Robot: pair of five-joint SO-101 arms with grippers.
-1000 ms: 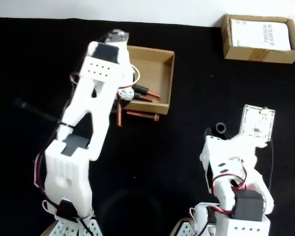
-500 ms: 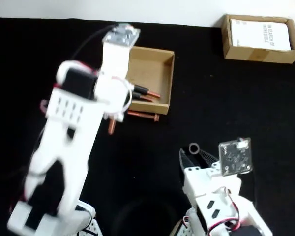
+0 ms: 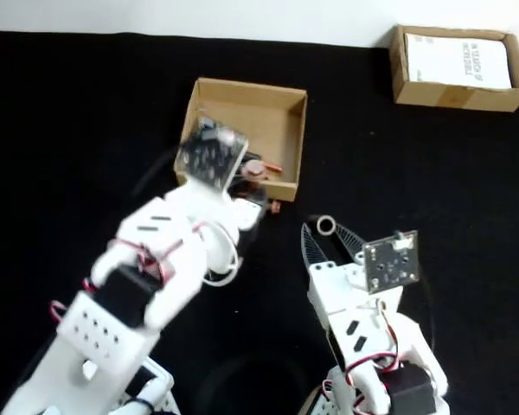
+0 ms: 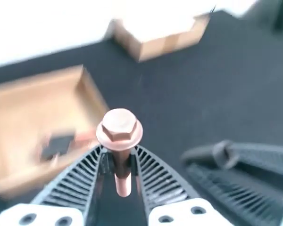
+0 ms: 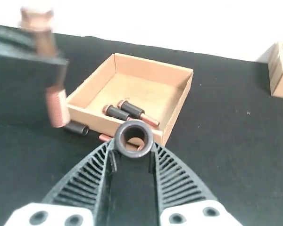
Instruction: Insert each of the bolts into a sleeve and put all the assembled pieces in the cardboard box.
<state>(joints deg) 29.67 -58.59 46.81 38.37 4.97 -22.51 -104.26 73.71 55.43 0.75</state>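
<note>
Cardboard box [image 5: 179, 101] holds 2 assembled pieces [image 5: 125, 110], side by side near its front wall. A 2nd box [image 3: 454, 93] at the far corner carries white paper. The left gripper [image 4: 119, 153] is clamped on a copper bolt [image 4: 119, 129], head up, just outside that front wall. The right gripper [image 5: 132, 153] pinches a dark sleeve [image 5: 133, 135], ring end up, close by. Open black table [image 3: 372, 156] runs between both boxes.
</note>
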